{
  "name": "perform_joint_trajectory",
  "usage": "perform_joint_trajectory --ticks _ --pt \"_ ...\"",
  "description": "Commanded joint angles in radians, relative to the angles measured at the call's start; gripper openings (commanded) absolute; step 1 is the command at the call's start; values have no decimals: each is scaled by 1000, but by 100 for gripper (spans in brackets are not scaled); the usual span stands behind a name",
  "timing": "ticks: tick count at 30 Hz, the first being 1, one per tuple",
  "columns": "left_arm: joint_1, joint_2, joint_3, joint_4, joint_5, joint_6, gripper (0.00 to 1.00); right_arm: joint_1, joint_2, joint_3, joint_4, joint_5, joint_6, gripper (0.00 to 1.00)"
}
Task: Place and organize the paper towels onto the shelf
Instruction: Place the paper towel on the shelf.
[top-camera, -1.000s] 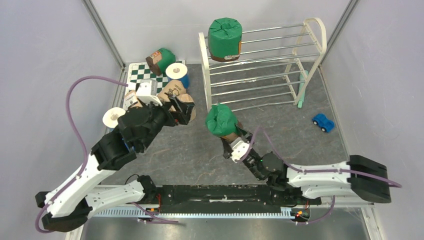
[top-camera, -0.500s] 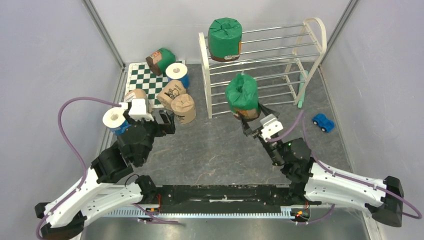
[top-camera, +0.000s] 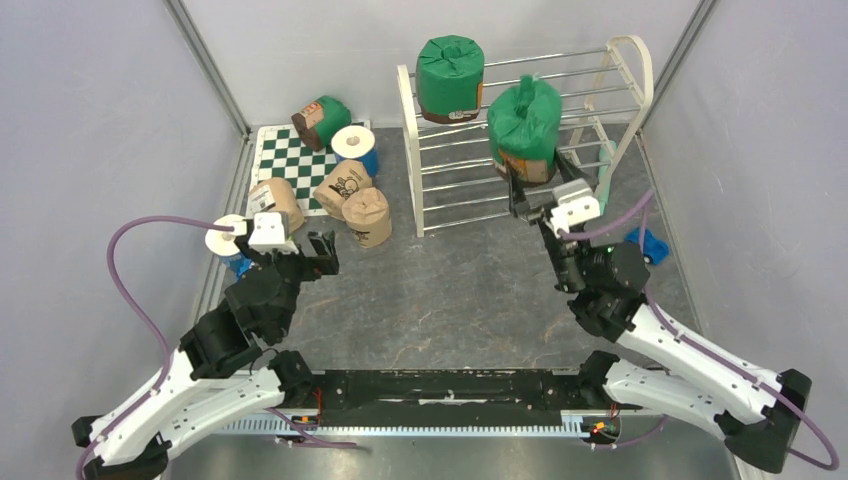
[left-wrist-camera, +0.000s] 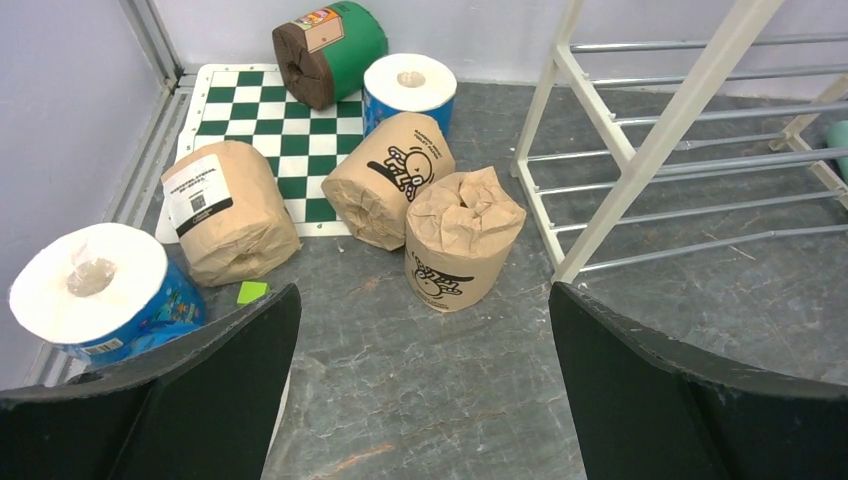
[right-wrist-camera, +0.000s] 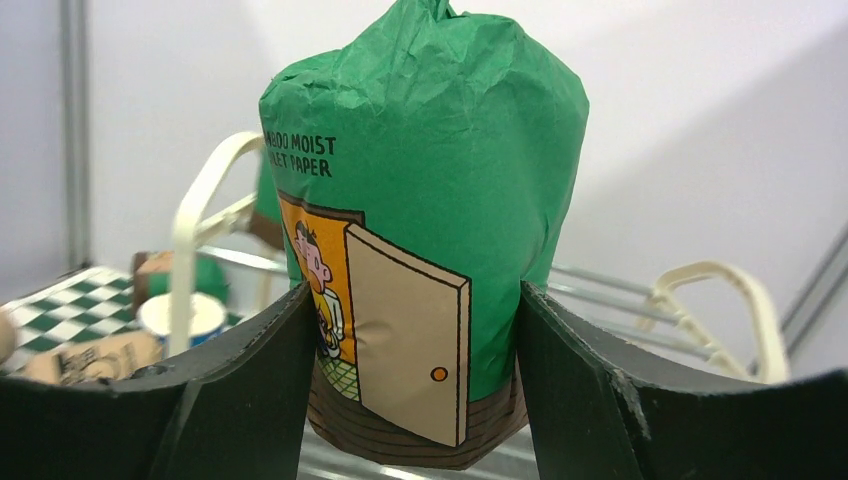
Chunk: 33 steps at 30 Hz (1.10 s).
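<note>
Your right gripper (right-wrist-camera: 415, 400) pinched a green roll (top-camera: 524, 122) at the upper tiers of the shelf (top-camera: 410, 150) — your left gripper (left-wrist-camera: 420, 330) hung spread wide, empty.
A second green roll (top-camera: 450, 75) stood on the top rods just left of the one you held. Three tan rolls (left-wrist-camera: 461, 240), two white-and-blue rolls (left-wrist-camera: 95, 295) and a third green roll (left-wrist-camera: 330, 50) sat on or about the chessboard mat (left-wrist-camera: 270, 130), left of the shelf — the nearest tan one near its front post. The blue toy car (top-camera: 648, 243) lay partly hidden behind your right arm.

Green-wrapped roll (right-wrist-camera: 430, 150), white shelf (top-camera: 411, 150), green-white checkered mat (left-wrist-camera: 270, 130)
</note>
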Motion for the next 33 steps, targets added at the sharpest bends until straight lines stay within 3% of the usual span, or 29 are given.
perform_joint_trajectory --ticks 1,8,14,33 --pt "2 -14 -11 43 -34 49 100 -123 79 137 88 -93 -4 59" --pt "2 -40 -49 62 -48 62 100 -363 238 264 151 -284 160 59" --pt "2 -50 -64 61 -59 68 100 -474 381 364 205 -423 265 59" --pt "4 -67 -75 62 -55 80 100 -567 586 322 423 -444 389 58"
